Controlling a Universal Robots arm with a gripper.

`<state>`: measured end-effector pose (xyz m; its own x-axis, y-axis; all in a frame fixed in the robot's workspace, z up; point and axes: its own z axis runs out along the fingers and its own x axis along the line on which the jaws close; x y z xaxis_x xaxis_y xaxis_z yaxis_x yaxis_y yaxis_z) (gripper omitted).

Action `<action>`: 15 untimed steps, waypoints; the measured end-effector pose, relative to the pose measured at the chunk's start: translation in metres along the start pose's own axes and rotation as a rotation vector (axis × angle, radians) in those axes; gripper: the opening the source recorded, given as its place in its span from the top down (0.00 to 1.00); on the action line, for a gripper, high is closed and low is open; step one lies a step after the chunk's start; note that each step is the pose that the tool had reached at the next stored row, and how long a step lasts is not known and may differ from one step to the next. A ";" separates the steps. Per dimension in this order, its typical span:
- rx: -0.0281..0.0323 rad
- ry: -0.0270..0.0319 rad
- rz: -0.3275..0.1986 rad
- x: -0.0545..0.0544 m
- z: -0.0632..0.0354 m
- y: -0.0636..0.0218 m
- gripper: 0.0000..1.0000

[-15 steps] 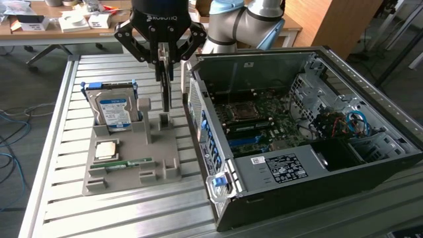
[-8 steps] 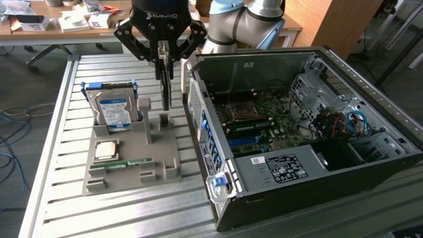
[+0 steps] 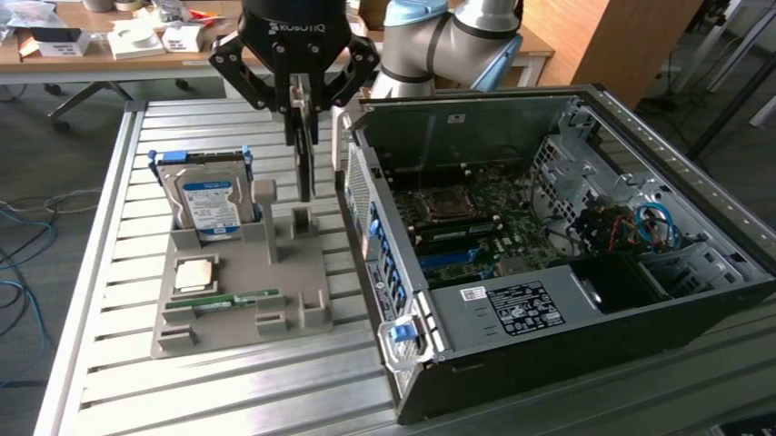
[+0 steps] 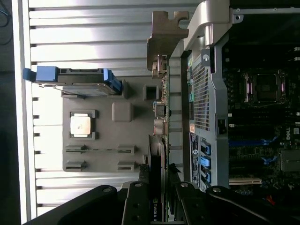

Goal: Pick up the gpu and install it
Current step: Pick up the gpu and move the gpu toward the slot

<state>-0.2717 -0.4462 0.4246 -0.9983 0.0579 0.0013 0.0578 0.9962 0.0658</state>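
Gripper [image 3: 300, 127] status: I am holding the gpu [image 3: 303, 173] between narrowed fingers, which are pressing on its two flat faces near its upper end. In the exterior view the card is hanging upright and edge-on, showing as a thin dark strip below the fingers.

Position of the gpu: it is hanging over the grey holder tray [image 3: 243, 313], between the hard drive [image 3: 209, 202] on the exterior view's left and the open computer case [image 3: 546, 304] on the exterior view's right. Its lower end is sitting close above the tray's upright posts; I cannot tell whether it is clearing them or touching them.

In the wrist view the gpu [image 4: 158, 117] is running away from the gripper [image 4: 158, 187], with its metal bracket at the far end and the perforated rear panel of the case [image 4: 201, 93] lying just beside it.

Other items: the hard drive [image 4: 75, 79], in blue rails, is standing upright in the tray [image 4: 117, 154]. A square processor chip [image 3: 194, 275] is lying flat in its recess, and a green memory stick [image 3: 231, 300] is standing on its long edge in its slotted holders. The case is lying on its side with the motherboard [image 3: 485, 218] exposed. Everything is resting on a slatted metal surface [image 3: 109, 272].
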 end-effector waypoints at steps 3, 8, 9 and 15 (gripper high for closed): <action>-0.0004 0.0000 0.000 -0.002 -0.0012 0.0002 0.74; -0.0008 0.0008 0.000 -0.008 -0.0025 0.0007 0.74; -0.0009 0.0011 0.000 -0.010 -0.0026 0.0008 0.74; -0.0077 0.0018 0.000 -0.024 -0.0026 0.0016 0.74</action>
<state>-0.2474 -0.4462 0.4273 -0.9983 0.0580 0.0030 0.0580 0.9956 0.0735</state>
